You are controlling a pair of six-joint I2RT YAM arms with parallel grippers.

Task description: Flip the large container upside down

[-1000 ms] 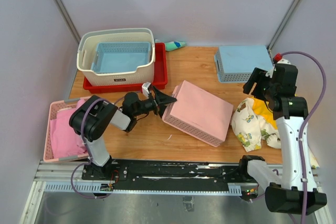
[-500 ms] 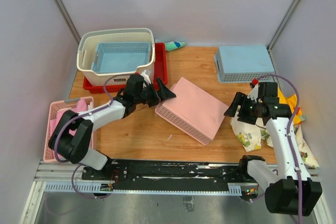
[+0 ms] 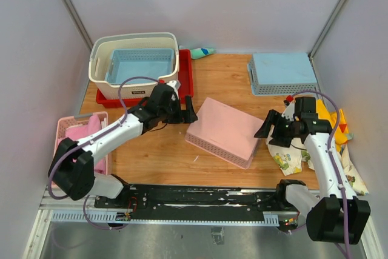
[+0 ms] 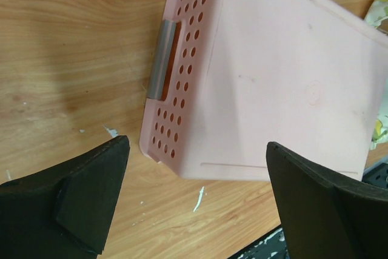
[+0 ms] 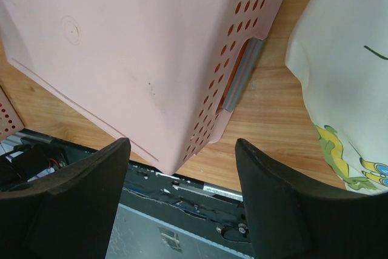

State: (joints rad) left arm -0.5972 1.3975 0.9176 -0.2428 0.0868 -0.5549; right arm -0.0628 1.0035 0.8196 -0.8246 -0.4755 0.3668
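One cream container [image 3: 134, 87], one pink basket [image 3: 225, 128] (overturned), left claw [image 4: 195, 147], right claw [image 5: 182, 144]

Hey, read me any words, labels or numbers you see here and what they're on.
Dark label on the front wall of the cream basket: too small to read.
Pink basket: no text, only a moulded circle on its base.
Printed cloth: pictures only, no words.
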